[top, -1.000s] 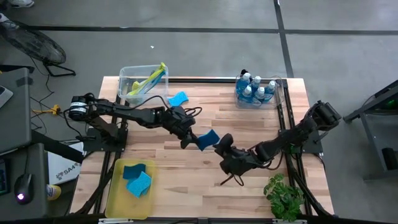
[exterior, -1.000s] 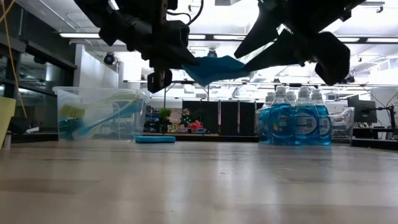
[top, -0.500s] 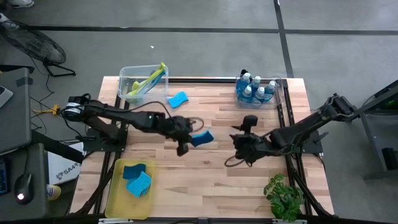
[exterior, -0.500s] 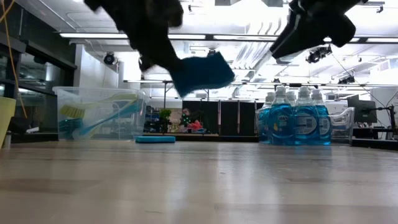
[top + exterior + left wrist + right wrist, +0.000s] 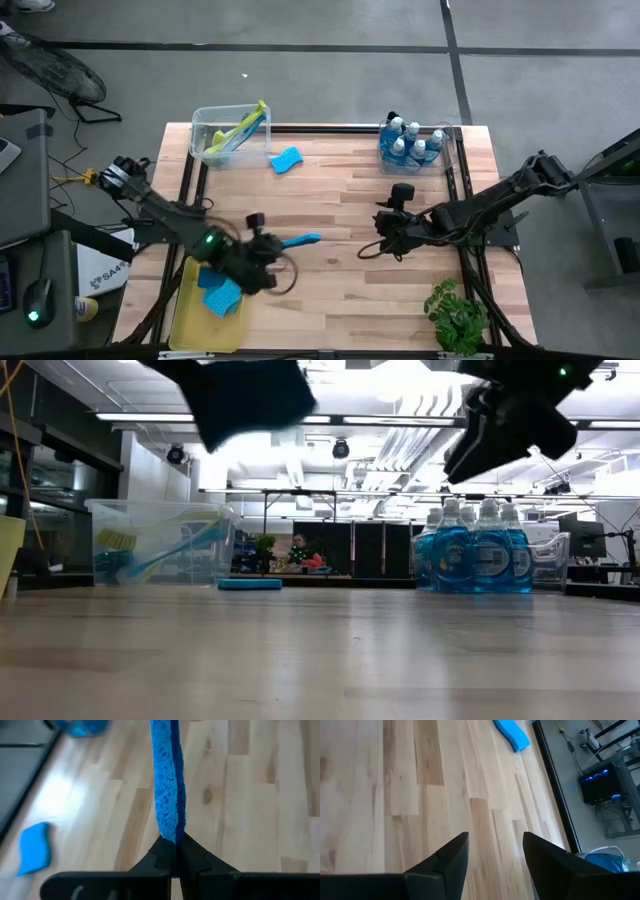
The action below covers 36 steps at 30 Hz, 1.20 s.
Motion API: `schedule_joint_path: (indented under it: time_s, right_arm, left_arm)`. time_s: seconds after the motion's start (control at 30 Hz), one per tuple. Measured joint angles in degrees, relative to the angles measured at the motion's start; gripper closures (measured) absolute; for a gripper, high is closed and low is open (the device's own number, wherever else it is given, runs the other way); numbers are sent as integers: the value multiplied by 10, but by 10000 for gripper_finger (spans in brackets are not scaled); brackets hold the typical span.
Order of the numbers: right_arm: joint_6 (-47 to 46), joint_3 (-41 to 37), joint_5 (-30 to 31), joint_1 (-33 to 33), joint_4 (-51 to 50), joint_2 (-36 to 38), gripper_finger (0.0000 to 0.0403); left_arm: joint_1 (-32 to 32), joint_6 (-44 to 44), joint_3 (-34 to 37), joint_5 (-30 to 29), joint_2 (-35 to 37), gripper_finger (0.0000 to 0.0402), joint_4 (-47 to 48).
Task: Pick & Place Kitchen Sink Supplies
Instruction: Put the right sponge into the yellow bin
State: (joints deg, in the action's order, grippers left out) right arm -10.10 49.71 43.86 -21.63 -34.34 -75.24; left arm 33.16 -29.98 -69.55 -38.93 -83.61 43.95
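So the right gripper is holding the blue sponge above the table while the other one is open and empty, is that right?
Not quite: it is the left gripper that holds the blue sponge, pinched on edge above the table, as the left wrist view shows. The right gripper is the open, empty one.

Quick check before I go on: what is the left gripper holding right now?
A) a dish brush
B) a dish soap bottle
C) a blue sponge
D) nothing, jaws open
C: the left gripper is shut on the thin edge of a blue sponge, carried above the table near the yellow tray; the right gripper is open and empty.
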Motion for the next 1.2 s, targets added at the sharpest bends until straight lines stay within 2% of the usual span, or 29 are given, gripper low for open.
schedule_joint_path:
  time_s: [0.07,0.17,0.33,0.47,0.67,0.83,0.9,1.07,1.2]
  right_arm:
    - [-1,-14,5,0,11,0,222]
    - [-1,-35,2,0,36,0,222]
    - [-4,-72,-6,0,70,0,222]
    - [-20,-89,-21,0,76,0,222]
    - [-30,-98,-22,0,81,0,222]
    - [-30,-98,-23,0,92,0,222]
    - [-30,-98,-23,0,94,0,222]
    - [-32,-98,-23,0,95,0,222]
    - [-37,-98,-24,0,95,0,222]
  left_arm:
    - [35,-49,-3,-45,0,401,28]
    - [78,-113,-3,-79,0,401,52]
    - [125,-219,-3,-76,-6,401,91]
    - [149,-330,-3,-2,-12,401,139]
    - [175,-488,-3,193,-15,401,188]
    - [202,-580,-28,315,-14,401,226]
    - [214,-614,-52,333,-16,401,259]
    - [247,-687,-120,335,-29,401,354]
    - [267,-759,-146,341,-50,401,410]
